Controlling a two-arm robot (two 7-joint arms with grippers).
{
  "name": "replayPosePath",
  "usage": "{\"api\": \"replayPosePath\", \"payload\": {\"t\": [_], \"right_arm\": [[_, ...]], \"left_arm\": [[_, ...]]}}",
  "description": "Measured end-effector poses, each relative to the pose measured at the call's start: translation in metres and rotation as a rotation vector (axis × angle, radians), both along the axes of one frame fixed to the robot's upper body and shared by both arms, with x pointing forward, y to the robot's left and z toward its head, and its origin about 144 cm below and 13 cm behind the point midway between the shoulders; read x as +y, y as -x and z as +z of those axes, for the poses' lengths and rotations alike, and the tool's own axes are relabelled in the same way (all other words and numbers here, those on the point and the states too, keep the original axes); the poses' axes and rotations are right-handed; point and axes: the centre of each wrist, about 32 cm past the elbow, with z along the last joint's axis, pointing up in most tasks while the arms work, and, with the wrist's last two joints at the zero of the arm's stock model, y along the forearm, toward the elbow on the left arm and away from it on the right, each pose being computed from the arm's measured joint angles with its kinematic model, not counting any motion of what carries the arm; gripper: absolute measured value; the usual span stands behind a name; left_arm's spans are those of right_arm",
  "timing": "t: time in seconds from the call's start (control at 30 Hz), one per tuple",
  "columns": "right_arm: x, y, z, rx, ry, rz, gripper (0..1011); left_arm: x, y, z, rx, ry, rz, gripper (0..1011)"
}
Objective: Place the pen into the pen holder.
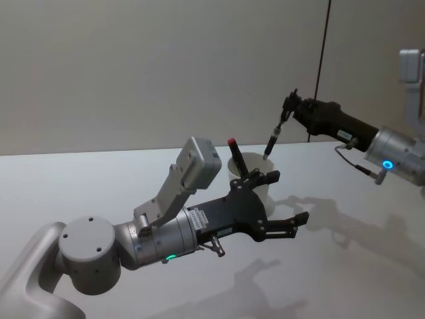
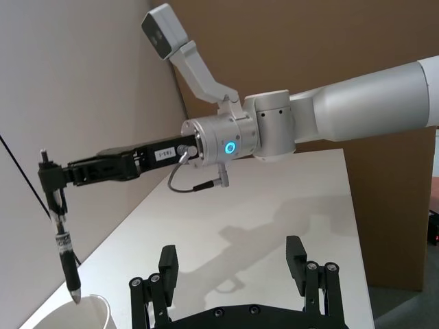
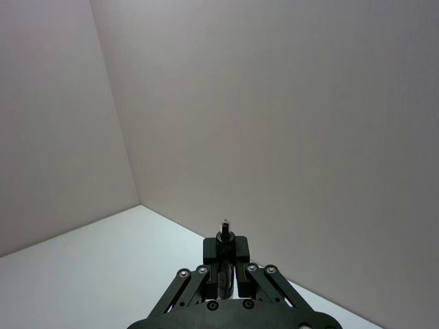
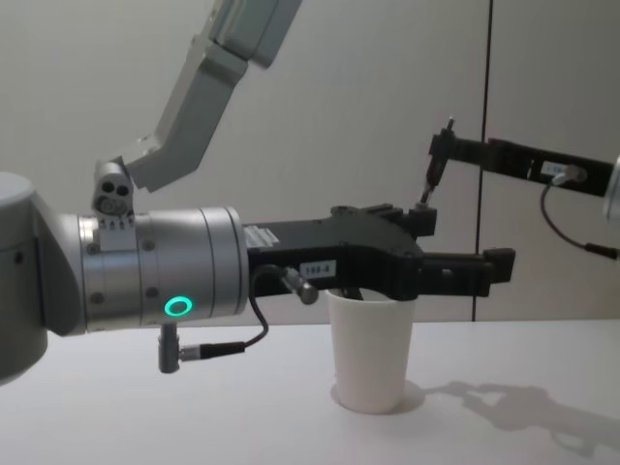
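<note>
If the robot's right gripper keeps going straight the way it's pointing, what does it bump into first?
Probably nothing on the table. The right gripper, shut on the pen above the pen holder, points sideways over the cup; the way looks free as far as the wall, though depth is unclear.

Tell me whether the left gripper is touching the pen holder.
Cannot tell. In the chest view the open left gripper crosses just above the pen holder rim; the head view overlaps them without showing contact or a gap.

The pen holder (image 4: 369,351) was plain white and stood on a white table (image 1: 345,266). The pen (image 2: 63,240) was black with a pale label band, and a red-tipped pen (image 1: 234,149) showed beside the cup. Both grippers, the left gripper (image 1: 287,199) and the right gripper (image 2: 49,184), were black on silver-grey arms.
</note>
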Motion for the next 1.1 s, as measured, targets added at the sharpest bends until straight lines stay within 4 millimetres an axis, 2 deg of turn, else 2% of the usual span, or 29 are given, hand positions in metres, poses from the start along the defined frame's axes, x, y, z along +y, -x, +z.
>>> {"api": "replayPosePath", "payload": {"t": [0.27,0.37,0.63,0.73,0.93,0.97,1.1], "right_arm": [[0.007,-0.005,-0.005,0.015,0.011,0.006,137],[0.009,-0.007,-0.007,0.021,0.015,0.009,178],[0.014,-0.009,-0.010,0.028,0.022,0.016,413],[0.016,-0.010,-0.011,0.030,0.024,0.018,552],[0.016,-0.010,-0.012,0.029,0.025,0.018,704],[0.016,-0.010,-0.011,0.028,0.025,0.019,771],[0.016,-0.009,-0.011,0.022,0.025,0.019,863]], "left_arm": [[0.000,0.000,0.000,0.000,0.000,0.000,1004],[0.000,0.000,0.000,0.000,0.000,0.000,1004],[0.000,0.000,0.000,0.000,0.000,0.000,1004],[0.000,0.000,0.000,0.000,0.000,0.000,1004],[0.000,0.000,0.000,0.000,0.000,0.000,1004],[0.000,0.000,0.000,0.000,0.000,0.000,1004],[0.000,0.000,0.000,0.000,0.000,0.000,1004]]}}
